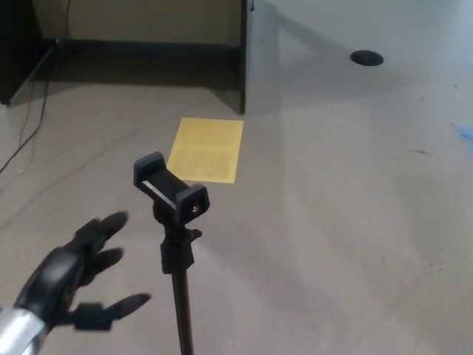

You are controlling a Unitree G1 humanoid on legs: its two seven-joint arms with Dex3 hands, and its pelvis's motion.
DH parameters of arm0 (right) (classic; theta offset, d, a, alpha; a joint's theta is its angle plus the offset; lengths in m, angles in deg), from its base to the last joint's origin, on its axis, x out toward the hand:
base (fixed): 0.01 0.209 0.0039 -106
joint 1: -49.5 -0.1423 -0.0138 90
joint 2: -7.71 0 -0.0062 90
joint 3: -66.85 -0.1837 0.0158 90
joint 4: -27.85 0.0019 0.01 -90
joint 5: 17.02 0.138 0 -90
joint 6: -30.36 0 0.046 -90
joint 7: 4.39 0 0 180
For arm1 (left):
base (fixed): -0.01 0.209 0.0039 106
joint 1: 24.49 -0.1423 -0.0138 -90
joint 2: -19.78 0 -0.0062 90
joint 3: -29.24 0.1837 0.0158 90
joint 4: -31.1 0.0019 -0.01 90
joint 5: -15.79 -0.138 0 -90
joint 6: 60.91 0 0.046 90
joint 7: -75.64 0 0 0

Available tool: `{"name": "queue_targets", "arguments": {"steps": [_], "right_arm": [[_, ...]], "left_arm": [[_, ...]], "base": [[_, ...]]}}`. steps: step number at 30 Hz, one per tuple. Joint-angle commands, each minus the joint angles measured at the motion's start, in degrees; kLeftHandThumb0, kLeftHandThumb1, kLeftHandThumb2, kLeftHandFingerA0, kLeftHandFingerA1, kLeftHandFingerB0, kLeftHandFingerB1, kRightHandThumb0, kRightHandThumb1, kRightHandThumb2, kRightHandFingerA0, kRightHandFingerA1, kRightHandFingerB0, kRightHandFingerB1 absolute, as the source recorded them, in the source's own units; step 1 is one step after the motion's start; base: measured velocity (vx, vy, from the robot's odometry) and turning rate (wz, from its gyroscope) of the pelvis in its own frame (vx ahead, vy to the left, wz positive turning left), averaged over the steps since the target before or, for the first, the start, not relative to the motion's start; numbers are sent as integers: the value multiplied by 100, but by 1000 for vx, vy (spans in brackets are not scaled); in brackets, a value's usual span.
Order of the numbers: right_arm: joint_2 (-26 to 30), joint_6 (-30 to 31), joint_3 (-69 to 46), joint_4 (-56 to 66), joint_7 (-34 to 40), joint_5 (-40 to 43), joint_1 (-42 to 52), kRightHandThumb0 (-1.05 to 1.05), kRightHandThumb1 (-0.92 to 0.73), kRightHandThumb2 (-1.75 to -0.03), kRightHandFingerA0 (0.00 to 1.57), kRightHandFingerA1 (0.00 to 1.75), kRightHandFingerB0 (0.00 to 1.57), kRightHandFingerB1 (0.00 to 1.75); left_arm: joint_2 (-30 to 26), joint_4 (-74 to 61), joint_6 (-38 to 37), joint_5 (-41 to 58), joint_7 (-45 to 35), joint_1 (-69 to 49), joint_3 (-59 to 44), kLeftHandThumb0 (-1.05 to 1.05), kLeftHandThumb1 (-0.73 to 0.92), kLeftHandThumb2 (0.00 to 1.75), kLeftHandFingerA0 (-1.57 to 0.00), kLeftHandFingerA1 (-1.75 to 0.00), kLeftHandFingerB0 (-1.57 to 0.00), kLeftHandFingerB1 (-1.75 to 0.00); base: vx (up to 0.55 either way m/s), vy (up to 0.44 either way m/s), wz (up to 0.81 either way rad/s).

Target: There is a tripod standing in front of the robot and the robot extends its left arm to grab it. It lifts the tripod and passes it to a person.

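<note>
A: Tripod [179, 251], 1 unit. Location: upright on the floor [332, 244], centre-left, its pole running out of the bottom edge. Phone clamp on top, empty.

B: Hands?

A: Left hand [74, 277], 1 in view, lower left. Fingers [111, 222] and thumb spread, holding nothing. Near the pole, apart from it. Right hand: not visible.

B: Other items?

A: Yellow sheet [206, 149], flat on the floor beyond the tripod. Dark desk panel [244, 55] behind. Cable [33, 126] at left. No person visible.

B: Risks?

A: 2, by my judgement. A sideways knock from the fingers could tip the slim pole before they close. A grip taken low leaves the clamp end top-heavy, so it may swing on lifting.
</note>
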Motion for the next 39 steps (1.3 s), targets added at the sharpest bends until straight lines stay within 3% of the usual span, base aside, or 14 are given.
{"name": "queue_targets", "arguments": {"steps": [1, 2, 4, 10, 11, 12, 14, 15, 22, 24, 26, 27, 38, 39], "right_arm": [[17, -72, -65, 0, -55, 68, -70, -38, -70, -61, 65, 43, 49, 37], [17, -81, -69, -7, -69, 74, -69, -38, -70, -61, 66, 45, 48, 36], [17, -84, -60, -39, -53, 50, -81, -37, -70, -61, 67, 45, 49, 37], [26, -72, -83, 45, -88, 66, -16, -39, -69, -62, 65, 42, 47, 36], [32, -75, -71, 57, -80, 49, -10, -39, -69, -62, 65, 42, 47, 36], [33, -88, -68, 51, -72, 43, -8, -39, -69, -62, 65, 42, 47, 36], [23, -96, -96, 67, -82, 76, 10, -38, -69, -61, 64, 42, 47, 36], [19, -96, -93, 35, -80, 69, -8, -38, -69, -61, 63, 42, 47, 36], [5, -86, -119, 56, -136, 84, -60, -38, -69, -62, 65, 44, 47, 36], [22, -129, -99, 81, -125, 59, -50, -39, -70, -60, 66, 44, 48, 37], [32, -138, -68, 94, -93, 18, -58, -39, -70, -61, 67, 44, 48, 37], [19, -135, -58, 92, -81, 11, -63, -39, -70, -61, 67, 44, 48, 37], [-38, -148, -19, 194, -75, 4, -35, -39, -69, -62, 64, 42, 47, 36], [-36, -146, -22, 205, -89, 14, -34, -40, -69, -62, 63, 42, 47, 36]], "left_arm": [[107, -51, 725, 247, -336, 340, 103, -57, 45, 54, -10, -33, 0, -14], [148, -43, 795, 277, -365, 391, 124, -59, 37, 76, -2, -36, 0, -11], [229, -20, 844, 270, -455, 502, 221, -63, 39, 77, -2, -35, 0, -9], [291, -288, 1087, 194, -571, 459, 461, -67, 45, 55, -7, -30, 0, -13], [298, -304, 1098, 202, -577, 455, 479, -63, 37, 75, -5, -32, 0, -9], [305, -307, 1100, 210, -595, 455, 500, -65, 45, 55, -4, -29, 0, -11], [354, -257, 999, 217, -638, 466, 557, -62, 38, 75, -4, -35, 0, -9], [390, -282, 1095, 182, -619, 498, 632, -66, 45, 57, -10, -33, 0, -13], [653, 92, 1199, 187, -551, 833, 706, -63, 47, 55, -18, -34, 0, -17], [725, 350, 1292, 131, -511, 960, 750, -62, 39, 69, -9, -41, -1, -11], [781, 635, 1367, 96, -468, 1040, 758, -61, 48, 55, -16, -34, 0, -14], [783, 726, 1374, 72, -447, 1061, 757, -61, 39, 74, -10, -43, 0, -12], [999, 2156, 794, -127, -93, 1611, 681, -51, 49, 55, -22, -35, 0, -20], [1005, 2231, 784, -189, -49, 1665, 714, -58, 39, 74, -21, -47, 0, -17]], "base": [[0, 0, 0], [0, 0, 0], [0, 0, 0], [0, 0, 0], [0, 0, 0], [0, 0, 0], [0, 0, 0], [0, 0, 0], [0, 0, 0], [0, 0, 0], [0, 0, 0], [0, 0, 0], [0, 0, 0], [0, 0, 0]]}}
